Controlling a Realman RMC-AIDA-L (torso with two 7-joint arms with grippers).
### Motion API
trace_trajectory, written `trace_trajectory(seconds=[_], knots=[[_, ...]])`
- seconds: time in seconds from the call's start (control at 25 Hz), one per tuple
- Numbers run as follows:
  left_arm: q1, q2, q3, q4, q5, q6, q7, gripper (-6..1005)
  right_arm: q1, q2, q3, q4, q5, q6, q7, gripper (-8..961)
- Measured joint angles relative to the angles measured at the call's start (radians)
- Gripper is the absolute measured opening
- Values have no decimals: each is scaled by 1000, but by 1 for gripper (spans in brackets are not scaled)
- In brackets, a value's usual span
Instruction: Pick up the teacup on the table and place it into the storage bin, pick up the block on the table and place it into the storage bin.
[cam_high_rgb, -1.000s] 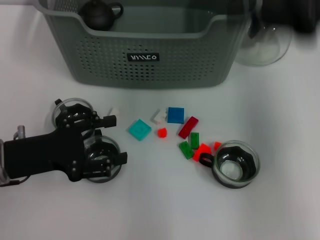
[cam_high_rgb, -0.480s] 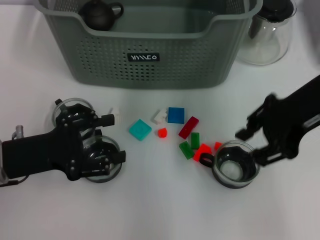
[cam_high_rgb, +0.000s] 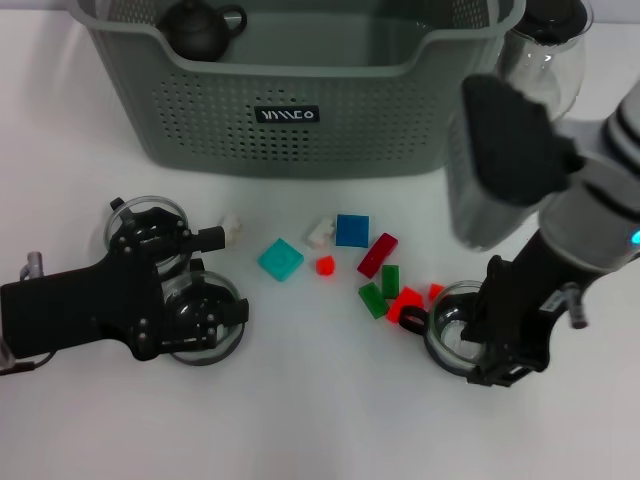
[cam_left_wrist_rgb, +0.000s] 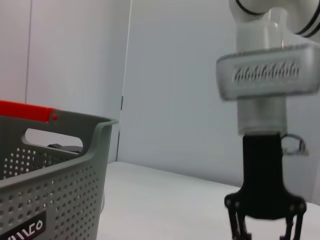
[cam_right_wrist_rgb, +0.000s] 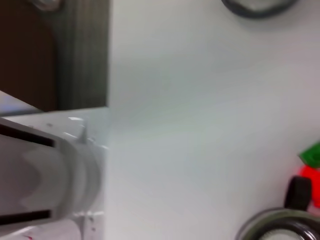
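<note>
Nearest, the right end effector (cam_high_rgb: 497, 350) stands over the glass teacup (cam_high_rgb: 462, 330) at the near right of the white counter (cam_high_rgb: 330, 420). Its dark fingers straddle the cup's right rim, parted around it; whether they press the glass cannot be told. The left wrist view shows that same end effector (cam_left_wrist_rgb: 266, 227) from the side, fingers spread and pointing down. The teacup sits upright on the counter, its black handle (cam_high_rgb: 410, 318) turned toward the blocks.

At the near left, the left end effector (cam_high_rgb: 185, 290) lies low over two more glass cups, a nearer one (cam_high_rgb: 205, 320) and a farther one (cam_high_rgb: 150, 222). Its black body hides much of both, and its fingers are wide open.

Between the two arms a scatter of small blocks lies on the counter: a teal square block (cam_high_rgb: 280, 259), a blue square block (cam_high_rgb: 351, 230), a dark red bar (cam_high_rgb: 377, 253), two green blocks (cam_high_rgb: 380, 290), a small red cube (cam_high_rgb: 324, 265), a flat red block (cam_high_rgb: 406, 301) touching the teacup's handle, and white pieces (cam_high_rgb: 320, 232).

Farther back stands the storage bin (cam_high_rgb: 290, 110), grey-green with perforated walls and a black label. A dark teapot (cam_high_rgb: 200, 25) sits in its far left corner. Just beside the bin's right end is a clear glass jug (cam_high_rgb: 545, 60).
</note>
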Motion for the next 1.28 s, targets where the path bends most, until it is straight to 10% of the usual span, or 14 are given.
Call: trace_trajectory(seconds=[0.68,1.0,1.28], knots=[[0,0,0,0,0,0,-1,825,-7,6,-168,124,-35,164,72,421],[0,-1,0,0,0,0,-1,825,-7,1,-155,100,-19,138,78,132],[0,-1,0,0,0,0,-1,825,-62,-4,84,-76,147,-26,-54,63]])
